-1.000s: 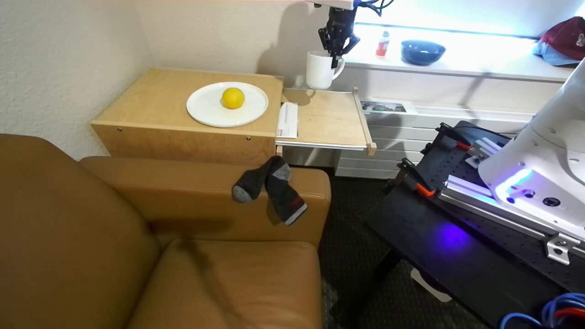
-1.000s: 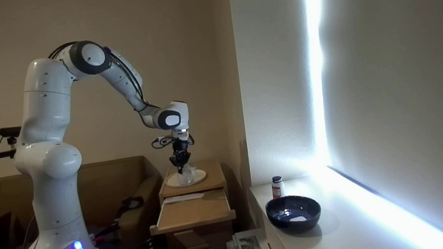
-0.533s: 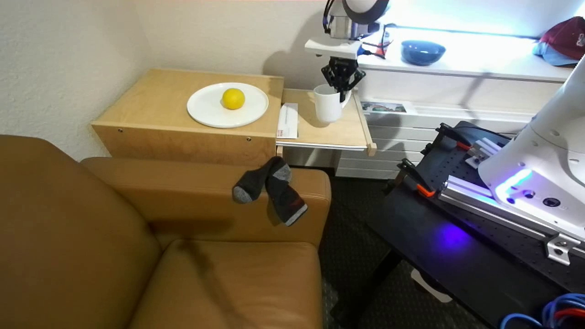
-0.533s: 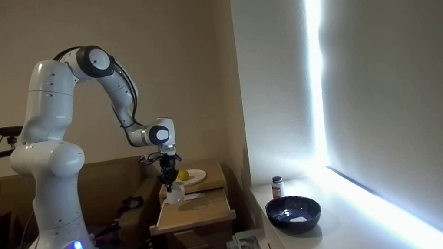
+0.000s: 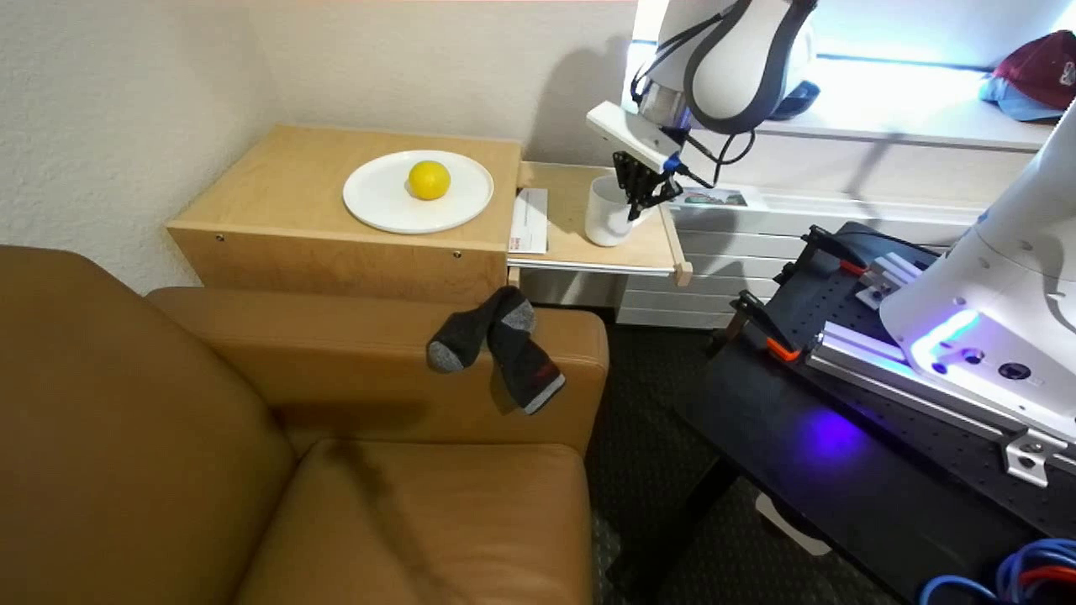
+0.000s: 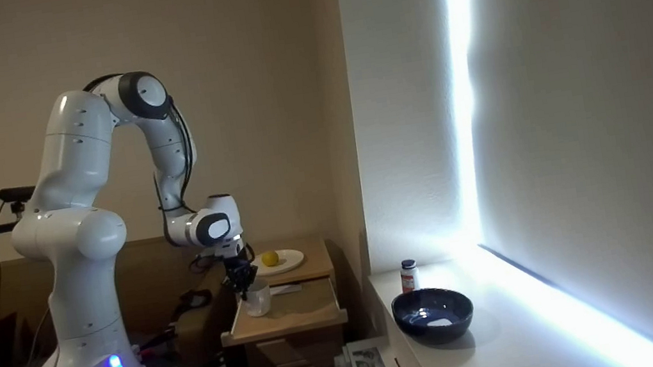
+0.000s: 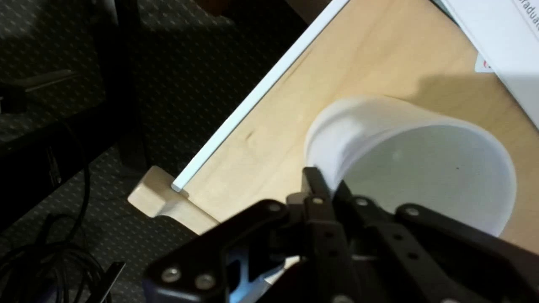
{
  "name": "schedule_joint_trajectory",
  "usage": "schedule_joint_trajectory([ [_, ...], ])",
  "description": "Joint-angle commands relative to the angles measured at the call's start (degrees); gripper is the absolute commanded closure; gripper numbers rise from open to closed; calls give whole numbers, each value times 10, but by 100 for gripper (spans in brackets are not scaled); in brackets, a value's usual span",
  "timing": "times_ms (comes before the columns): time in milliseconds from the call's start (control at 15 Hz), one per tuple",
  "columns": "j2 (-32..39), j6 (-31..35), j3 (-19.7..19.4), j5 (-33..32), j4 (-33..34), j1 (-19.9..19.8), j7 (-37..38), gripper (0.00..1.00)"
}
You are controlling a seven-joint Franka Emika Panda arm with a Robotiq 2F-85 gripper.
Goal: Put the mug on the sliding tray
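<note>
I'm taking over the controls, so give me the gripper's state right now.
Gripper: closed, holding the white mug by its wall at the rim.

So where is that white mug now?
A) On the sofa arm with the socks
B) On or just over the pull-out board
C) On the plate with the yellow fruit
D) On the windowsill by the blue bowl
B: the wrist view shows the mug against the pale wood of the pull-out board, with the tool gripping the mug's rim.
</note>
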Motion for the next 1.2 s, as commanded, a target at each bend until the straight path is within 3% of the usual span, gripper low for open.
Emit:
schedule_joint_trajectory([
  [0, 22, 68, 22, 67, -13, 0, -12, 99],
  [67, 22, 69, 32, 83, -12, -6, -17, 99],
  [133, 24, 64, 36, 97, -8, -7, -20, 70],
  [200, 23, 59, 45, 110, -6, -15, -21, 69],
  [400, 14, 40, 58, 128, -3, -27, -34, 48],
  [533, 4, 37, 41, 129, -5, -17, -38, 34],
  [800, -41, 47, -49, 117, -31, 44, -39, 6],
  [867, -71, 47, -56, 115, -44, 42, -50, 2],
  [1000, -148, 37, 56, 129, -68, -54, -110, 0],
  [1133, -208, 33, 141, 170, -92, -101, -159, 0],
])
